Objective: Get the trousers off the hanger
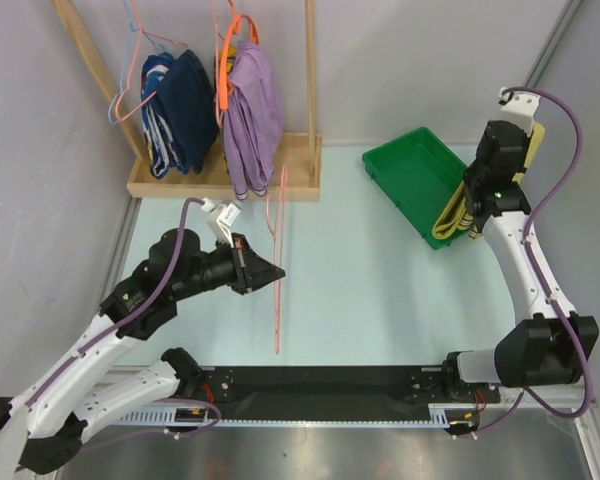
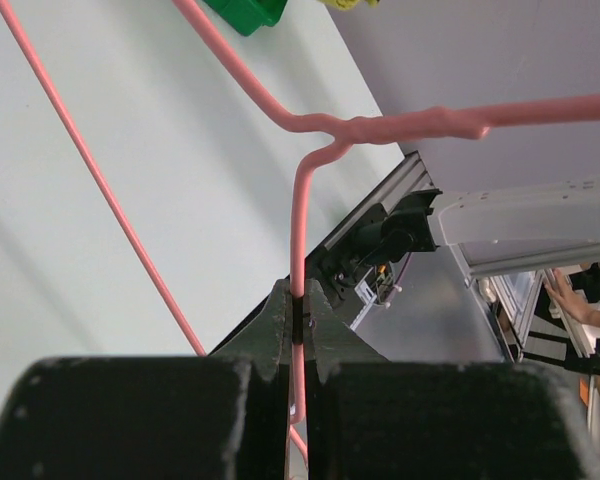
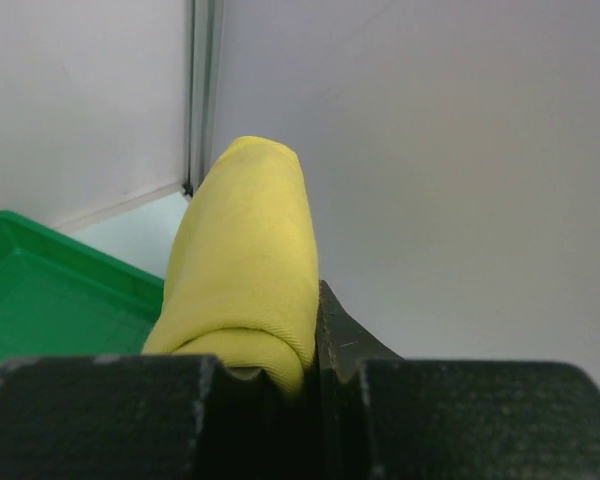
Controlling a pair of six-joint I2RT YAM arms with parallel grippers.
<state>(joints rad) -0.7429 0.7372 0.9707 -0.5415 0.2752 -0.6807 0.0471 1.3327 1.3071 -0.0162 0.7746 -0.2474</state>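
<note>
The pale-pink wire hanger (image 1: 278, 290) is bare and stands edge-on over the middle of the table. My left gripper (image 1: 267, 272) is shut on its wire; the left wrist view shows the wire (image 2: 300, 200) pinched between the fingertips of the left gripper (image 2: 298, 318). The mustard-yellow trousers (image 1: 448, 215) hang from my right gripper, beside the right edge of the green tray (image 1: 410, 175). My right gripper (image 1: 523, 143) is shut on them. In the right wrist view a yellow fold (image 3: 245, 250) bulges out of the closed right gripper (image 3: 315, 355). The striped band is hidden.
A wooden rack (image 1: 225, 180) at the back left holds navy garments (image 1: 180, 110), a lilac garment (image 1: 252, 110) on an orange hanger (image 1: 226, 60), and a light-blue wire hanger (image 1: 130, 75). The green tray also shows in the right wrist view (image 3: 40, 290). Walls close both sides.
</note>
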